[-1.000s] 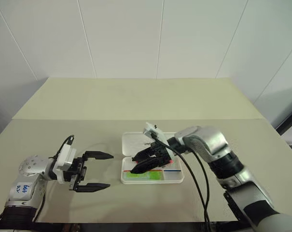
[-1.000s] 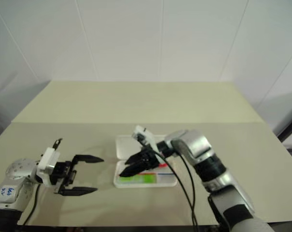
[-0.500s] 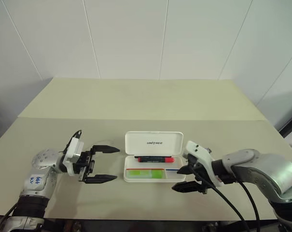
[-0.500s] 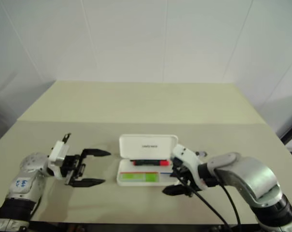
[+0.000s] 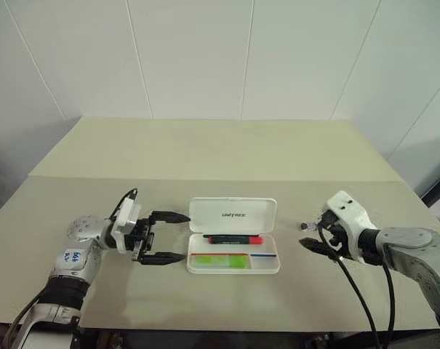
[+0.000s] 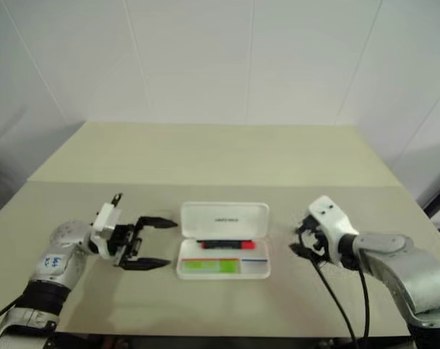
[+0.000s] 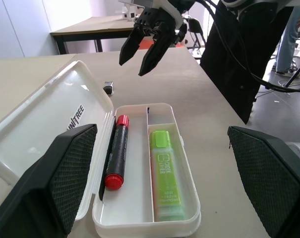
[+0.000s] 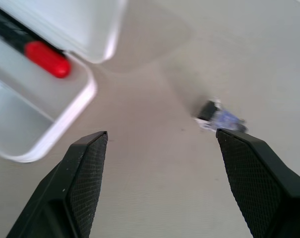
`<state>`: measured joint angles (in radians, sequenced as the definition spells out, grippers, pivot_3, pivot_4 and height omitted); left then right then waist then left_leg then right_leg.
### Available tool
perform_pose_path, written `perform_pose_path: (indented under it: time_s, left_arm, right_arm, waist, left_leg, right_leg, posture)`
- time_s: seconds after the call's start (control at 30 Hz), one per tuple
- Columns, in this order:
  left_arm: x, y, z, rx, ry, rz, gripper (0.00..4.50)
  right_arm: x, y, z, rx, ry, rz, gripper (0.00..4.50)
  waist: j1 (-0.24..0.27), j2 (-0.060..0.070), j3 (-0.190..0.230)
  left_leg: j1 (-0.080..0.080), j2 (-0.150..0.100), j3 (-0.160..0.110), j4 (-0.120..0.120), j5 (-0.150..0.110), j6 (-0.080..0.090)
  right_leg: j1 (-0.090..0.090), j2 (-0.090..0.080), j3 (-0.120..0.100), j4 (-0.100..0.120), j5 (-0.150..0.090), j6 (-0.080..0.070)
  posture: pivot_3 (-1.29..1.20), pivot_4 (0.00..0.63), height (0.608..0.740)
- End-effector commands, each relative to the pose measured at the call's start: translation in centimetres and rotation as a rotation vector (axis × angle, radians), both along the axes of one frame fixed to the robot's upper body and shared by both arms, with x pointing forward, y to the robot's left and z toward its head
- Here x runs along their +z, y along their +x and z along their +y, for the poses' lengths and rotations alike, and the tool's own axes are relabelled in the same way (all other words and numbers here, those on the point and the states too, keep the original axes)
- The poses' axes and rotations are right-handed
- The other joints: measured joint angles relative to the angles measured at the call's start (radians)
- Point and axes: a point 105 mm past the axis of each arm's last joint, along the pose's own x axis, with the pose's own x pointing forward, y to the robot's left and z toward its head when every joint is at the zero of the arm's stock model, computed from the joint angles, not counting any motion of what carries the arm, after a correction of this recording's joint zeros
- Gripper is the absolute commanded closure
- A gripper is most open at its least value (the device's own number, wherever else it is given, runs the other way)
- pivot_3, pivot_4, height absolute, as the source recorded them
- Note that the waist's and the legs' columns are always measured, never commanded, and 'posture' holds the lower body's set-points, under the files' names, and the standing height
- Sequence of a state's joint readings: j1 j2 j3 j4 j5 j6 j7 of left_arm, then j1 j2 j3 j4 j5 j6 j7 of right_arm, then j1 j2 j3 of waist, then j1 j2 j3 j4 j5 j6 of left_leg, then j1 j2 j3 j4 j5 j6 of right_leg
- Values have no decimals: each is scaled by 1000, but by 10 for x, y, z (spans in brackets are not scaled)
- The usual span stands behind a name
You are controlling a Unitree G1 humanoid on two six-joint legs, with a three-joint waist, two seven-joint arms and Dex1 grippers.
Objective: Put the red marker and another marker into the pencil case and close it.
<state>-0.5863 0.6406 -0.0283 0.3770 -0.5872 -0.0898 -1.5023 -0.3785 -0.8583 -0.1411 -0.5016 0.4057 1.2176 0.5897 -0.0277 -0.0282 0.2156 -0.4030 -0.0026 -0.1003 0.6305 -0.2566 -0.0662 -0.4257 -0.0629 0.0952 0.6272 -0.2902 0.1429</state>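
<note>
The white pencil case (image 5: 233, 215) lies open on the table, its lid tipped back. In its tray the red marker (image 5: 234, 238) lies along the back compartment. The light-green highlighter (image 5: 220, 260), the other marker, lies in the front one. Both also show in the left wrist view: red marker (image 7: 116, 151), highlighter (image 7: 165, 173). My left gripper (image 5: 185, 236) is open just left of the case, pointing at it, with nothing held. My right gripper (image 5: 312, 233) is open and empty to the right of the case, apart from it.
A tiny dark grey object (image 5: 304, 226) lies on the table by the right gripper's fingers, and appears in the right wrist view as the small object (image 8: 221, 118). The beige table (image 5: 205, 153) stretches bare behind the case, up to a white wall.
My right gripper has swung from over the case's tray out to its right, still open and empty. The left gripper has edged closer to the case. The camera view shifted early on.
</note>
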Motion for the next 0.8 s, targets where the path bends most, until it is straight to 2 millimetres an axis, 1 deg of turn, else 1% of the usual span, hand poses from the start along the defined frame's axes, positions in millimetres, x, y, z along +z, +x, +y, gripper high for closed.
perform_pose_path:
  time_s: [0.03,0.13,0.23,0.43,0.57,0.67,0.8]
  left_arm:
    - [3,-8,-2,-117,21,-27,0]
    - [3,-7,-4,-123,20,-32,0]
    - [4,-9,-3,-125,17,-38,0]
    - [2,-16,3,-105,17,-40,0]
    - [1,-21,7,-80,18,-40,0]
    - [2,-24,9,-67,17,-40,0]
    - [2,-29,13,-42,21,-39,0]
  right_arm:
    - [8,9,-23,19,-94,-56,41]
    - [0,22,-37,95,-203,-23,41]
    - [2,37,-41,162,-233,-11,41]
    - [5,58,-32,330,-227,42,41]
    - [8,74,-23,415,-208,62,41]
    - [-1,82,-20,460,-230,114,41]
    - [-16,90,-22,499,-316,163,41]
  waist:
    - [0,0,0]
    - [-2,0,0]
    - [-11,0,0]
    - [-23,1,0]
    - [-29,1,0]
    - [-29,1,0]
    - [-27,1,1]
  left_leg:
    - [0,0,0,0,0,0]
    - [0,-1,2,0,1,2]
    - [1,0,3,0,1,2]
    - [1,0,3,0,2,3]
    - [1,0,4,0,2,3]
    - [1,0,4,0,2,2]
    - [1,0,4,0,2,2]
  right_leg:
    - [0,0,0,0,0,0]
    - [1,0,1,-1,1,1]
    - [1,0,3,-1,2,2]
    - [0,0,3,-1,3,2]
    - [0,0,4,-1,3,2]
    - [0,0,4,0,3,2]
    - [0,0,4,-1,3,2]
  posture:
    - [0,150,740]
    - [0,150,740]
    - [0,150,740]
    - [0,150,740]
    - [0,150,740]
    - [0,150,740]
    - [0,150,740]
